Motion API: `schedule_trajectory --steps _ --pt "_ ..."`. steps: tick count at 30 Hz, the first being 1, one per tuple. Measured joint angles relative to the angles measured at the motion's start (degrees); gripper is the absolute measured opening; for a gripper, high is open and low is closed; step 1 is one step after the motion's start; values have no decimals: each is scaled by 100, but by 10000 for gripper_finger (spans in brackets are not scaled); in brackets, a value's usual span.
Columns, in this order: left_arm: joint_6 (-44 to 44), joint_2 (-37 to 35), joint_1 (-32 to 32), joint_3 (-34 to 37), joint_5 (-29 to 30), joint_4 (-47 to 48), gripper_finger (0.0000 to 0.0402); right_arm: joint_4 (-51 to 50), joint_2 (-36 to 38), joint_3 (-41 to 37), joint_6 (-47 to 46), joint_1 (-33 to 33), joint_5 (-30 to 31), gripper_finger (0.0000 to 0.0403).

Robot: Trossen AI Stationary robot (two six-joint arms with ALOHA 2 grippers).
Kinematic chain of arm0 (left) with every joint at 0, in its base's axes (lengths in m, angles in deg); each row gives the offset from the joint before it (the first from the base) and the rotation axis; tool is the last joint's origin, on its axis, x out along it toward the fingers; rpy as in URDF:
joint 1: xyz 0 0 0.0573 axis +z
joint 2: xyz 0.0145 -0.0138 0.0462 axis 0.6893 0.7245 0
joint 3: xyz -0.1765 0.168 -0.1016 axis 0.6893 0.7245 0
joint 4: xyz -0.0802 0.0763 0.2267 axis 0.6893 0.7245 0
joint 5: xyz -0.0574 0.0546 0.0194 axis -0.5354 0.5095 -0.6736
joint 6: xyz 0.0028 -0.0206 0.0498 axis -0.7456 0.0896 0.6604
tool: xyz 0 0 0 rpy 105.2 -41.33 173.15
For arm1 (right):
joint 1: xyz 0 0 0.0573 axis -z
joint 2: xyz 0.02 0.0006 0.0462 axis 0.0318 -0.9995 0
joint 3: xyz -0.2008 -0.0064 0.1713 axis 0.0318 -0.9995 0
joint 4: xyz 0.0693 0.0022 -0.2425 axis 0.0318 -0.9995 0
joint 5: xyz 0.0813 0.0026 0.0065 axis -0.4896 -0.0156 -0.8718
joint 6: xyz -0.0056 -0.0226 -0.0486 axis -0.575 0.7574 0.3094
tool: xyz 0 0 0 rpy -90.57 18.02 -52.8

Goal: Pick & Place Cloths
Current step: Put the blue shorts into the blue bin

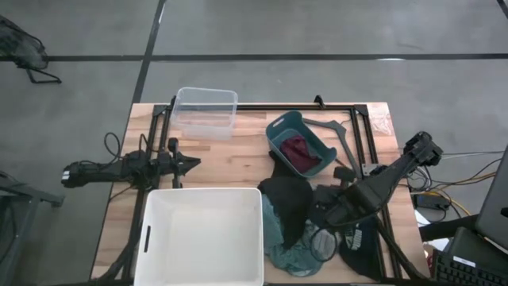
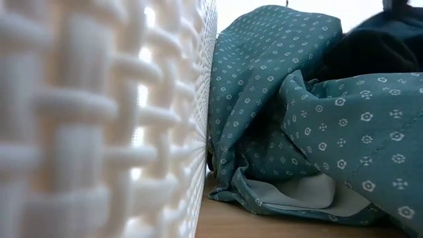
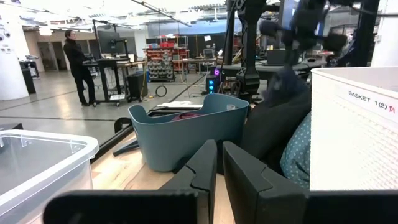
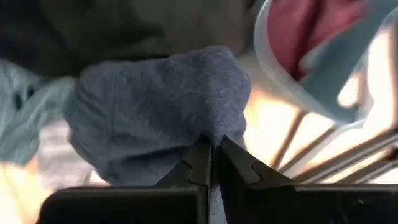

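Note:
A heap of cloths lies at the table's near right: a black cloth (image 1: 290, 199), a teal-green patterned cloth (image 1: 284, 248) (image 2: 291, 112) against the white tub (image 1: 202, 234), and a dark cloth (image 1: 361, 248). A maroon cloth (image 1: 299, 152) lies inside the teal basket (image 1: 278, 131). My right gripper (image 1: 321, 213) (image 4: 211, 152) is over the heap, shut on a grey cloth (image 4: 155, 106). My left gripper (image 1: 190, 164) (image 3: 219, 168) waits at the table's left, shut and touching nothing. My right gripper pinches a bunched fold of the grey cloth (image 4: 208, 134) between its two fingers. One layer or several, I cannot tell. In the left wrist view the grey cloth (image 3: 283, 84) hangs slack below the gripper, above the black cloth.
A clear plastic box (image 1: 206, 113) stands at the far edge, left of the teal basket (image 3: 186, 127). The white tub's woven wall (image 2: 99, 119) fills the near left. Black frame rails (image 1: 349, 135) run along the far and right sides. A person (image 3: 78, 62) stands far off in the room.

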Motion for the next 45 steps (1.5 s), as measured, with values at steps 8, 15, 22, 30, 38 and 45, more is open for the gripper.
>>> schedule_trajectory --steps 8,15,22,30,38,45 --pt "-2 0 0 0 0 2 35 25 86 929 480 0 1702 10" --pt "-1 0 0 0 -1 0 35 24 86 1448 704 13 2641 12" --pt "0 0 -1 0 0 1 35 25 86 1893 1081 224 3375 11" --pt "0 0 -2 0 0 0 35 30 82 2258 1662 664 4196 11" --pt "-1 0 -1 0 0 1 35 36 84 2197 1615 1387 4280 13" --pt "0 -1 0 0 0 1 35 51 84 1810 1526 2189 4025 13"
